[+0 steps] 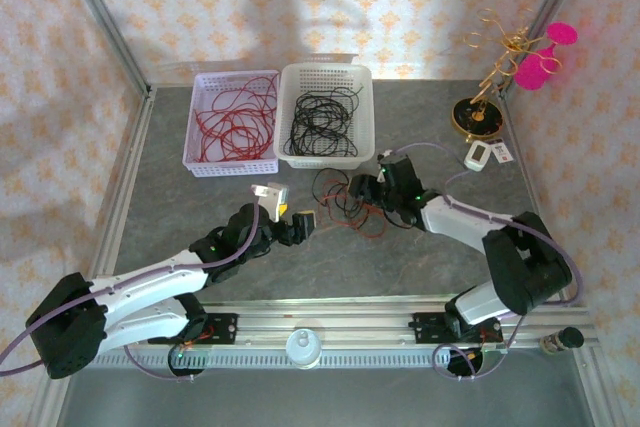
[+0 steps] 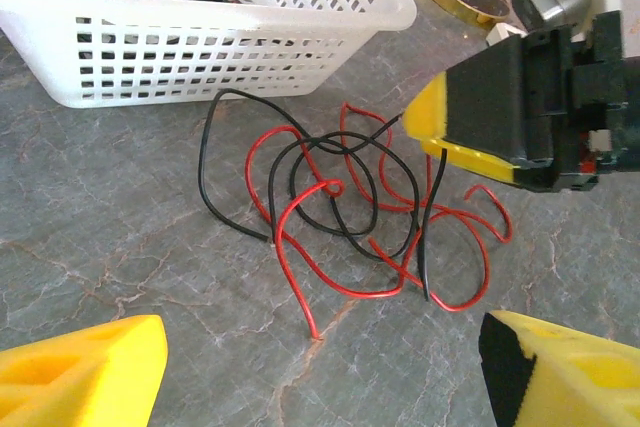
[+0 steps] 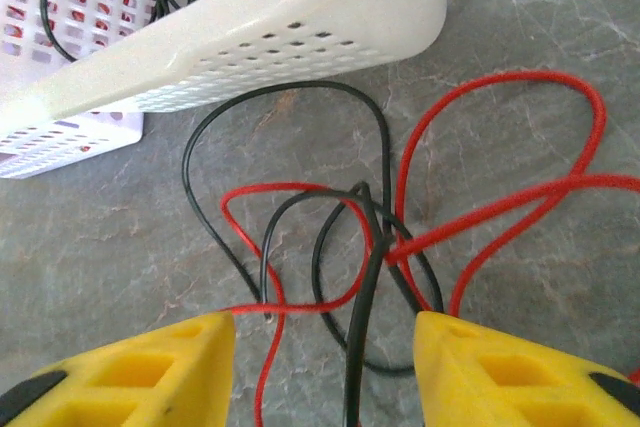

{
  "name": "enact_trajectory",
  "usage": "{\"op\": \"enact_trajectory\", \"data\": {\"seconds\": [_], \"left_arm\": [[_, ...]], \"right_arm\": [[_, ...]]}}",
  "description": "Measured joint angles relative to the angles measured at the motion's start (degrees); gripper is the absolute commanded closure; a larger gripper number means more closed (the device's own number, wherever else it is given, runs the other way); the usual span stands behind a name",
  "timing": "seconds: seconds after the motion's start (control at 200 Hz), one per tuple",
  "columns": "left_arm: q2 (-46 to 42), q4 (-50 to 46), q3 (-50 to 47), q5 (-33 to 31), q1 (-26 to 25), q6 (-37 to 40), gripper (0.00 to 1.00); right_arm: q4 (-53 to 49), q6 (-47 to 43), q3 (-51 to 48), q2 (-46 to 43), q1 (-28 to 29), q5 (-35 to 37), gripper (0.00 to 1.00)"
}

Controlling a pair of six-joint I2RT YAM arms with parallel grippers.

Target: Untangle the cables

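- Jaws of the left gripper (image 2: 320, 367) stand wide and empty. The right gripper (image 3: 325, 347) is half open astride a black strand, and we cannot tell whether it grips.
- That strand's upper part runs into the tangle.
- We see the cables (image 2: 335, 187) looped on the desk (image 2: 120, 247) beside the white basket (image 2: 200, 47), with no clear long axis.
- Both arms reach inward, low.

My table (image 1: 330, 267) is a grey, marbled slab. Toward its far edge stand 2 white baskets side by side, the left basket (image 1: 230, 168) and the right basket (image 1: 320, 162). Just in front of them the cables (image 1: 340, 209) lie in 1 loose red-and-black clump. At my far right sit a gold stand (image 1: 476, 117) and a small white gadget (image 1: 478, 156).
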Motion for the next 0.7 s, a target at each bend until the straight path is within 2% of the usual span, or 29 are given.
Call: {"op": "enact_trajectory", "data": {"seconds": [0.085, 0.195, 0.355, 0.511, 0.701], "left_arm": [[-0.15, -0.02, 0.02, 0.0, 0.0, 0.0, 0.17], [-0.15, -0.26, 0.44, 0.0, 0.0, 0.02, 0.17], [-0.22, -0.5, 1.14, -0.02, 0.0, 0.07, 0.17], [-0.26, -0.57, 1.9, 0.07, 0.0, 0.39, 0.17], [0.22, -3.06, 6.99, 4.42, 0.0, 2.91, 0.16]], "right_arm": [[1.36, -0.11, 0.24, 2.32, 0.02, 0.13, 0.64], [1.84, -0.26, 0.31, 4.39, 0.02, 0.37, 0.8], [-0.52, -1.99, 1.44, 4.15, 0.44, 1.33, 0.94], [-6.95, -4.98, 4.83, -1.2, 1.09, 2.03, 1.0], [-14.88, -10.23, 11.5, -8.85, 1.16, -2.05, 1.0]]}}
